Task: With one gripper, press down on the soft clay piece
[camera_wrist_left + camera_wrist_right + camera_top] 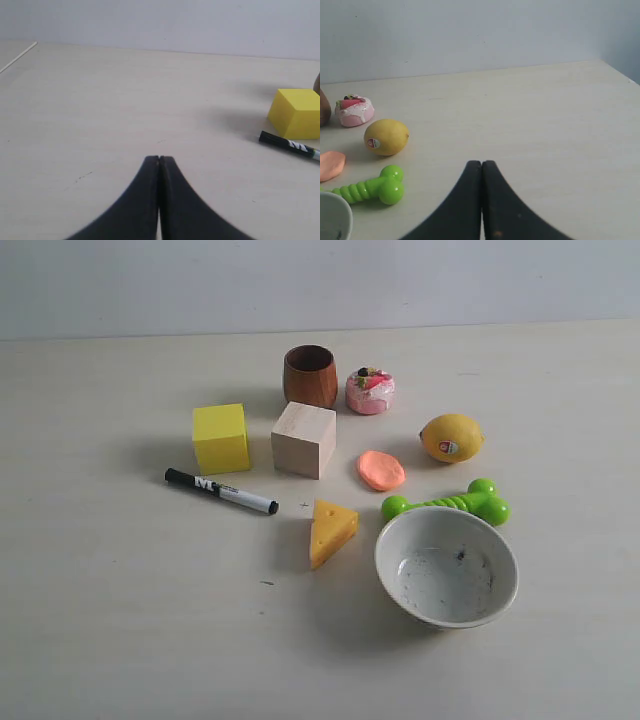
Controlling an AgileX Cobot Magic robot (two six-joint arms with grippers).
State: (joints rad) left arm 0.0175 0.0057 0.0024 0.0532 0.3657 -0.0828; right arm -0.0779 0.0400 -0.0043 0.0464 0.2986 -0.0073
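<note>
The soft clay piece [381, 470] is a flat salmon-orange oval lying on the table between the wooden cube and the lemon; its edge also shows in the right wrist view [331, 165]. Neither arm appears in the exterior view. My left gripper [159, 159] is shut with nothing in it, over bare table well away from the clay. My right gripper [481, 163] is shut and empty too, apart from the clay with the lemon and green toy lying on the clay's side of it.
Around the clay lie a yellow lemon [451, 437], a green bone toy [447, 504], a white bowl [446, 567], a cheese wedge [331, 531], a wooden cube [303, 439], a brown cup [309, 376], a pink toy cake [369, 391], a yellow cube [220, 438] and a marker [221, 491].
</note>
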